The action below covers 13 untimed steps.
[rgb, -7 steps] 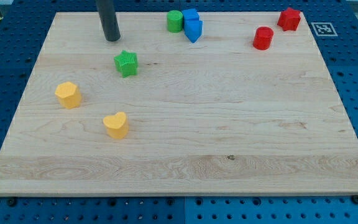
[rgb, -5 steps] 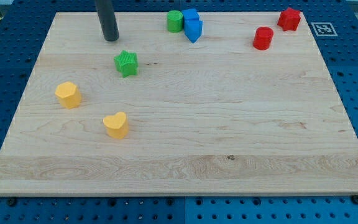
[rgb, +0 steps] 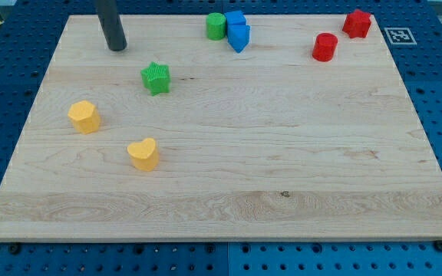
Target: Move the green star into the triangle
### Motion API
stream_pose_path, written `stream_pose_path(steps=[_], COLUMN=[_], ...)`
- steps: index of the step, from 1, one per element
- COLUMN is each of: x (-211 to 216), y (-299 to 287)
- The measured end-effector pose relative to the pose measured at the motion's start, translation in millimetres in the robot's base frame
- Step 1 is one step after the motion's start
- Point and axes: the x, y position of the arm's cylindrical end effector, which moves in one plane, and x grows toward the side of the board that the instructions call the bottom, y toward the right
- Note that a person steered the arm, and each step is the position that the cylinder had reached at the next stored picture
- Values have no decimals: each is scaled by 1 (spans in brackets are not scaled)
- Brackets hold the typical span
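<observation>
The green star (rgb: 156, 77) lies on the wooden board (rgb: 229, 176) in the upper left part. The blue triangle (rgb: 240, 37) stands near the view's top, middle, touching a blue cube (rgb: 235, 21) behind it. My tip (rgb: 117, 48) rests on the board up and to the left of the green star, apart from it by about a block's width.
A green cylinder (rgb: 216, 26) stands just left of the blue blocks. A red cylinder (rgb: 324, 47) and a red block (rgb: 357, 23) are at the top right. A yellow hexagon-like block (rgb: 84, 116) and a yellow heart (rgb: 143, 153) lie at the left.
My tip has slid to the view's left, away from the green star. No block has moved.
</observation>
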Motion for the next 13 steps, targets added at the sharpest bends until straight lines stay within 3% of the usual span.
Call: stream_pose_path(steps=[5, 7, 9, 10, 12, 13], x=[73, 103, 96, 94, 92, 74], y=[4, 81, 159, 171, 106, 131])
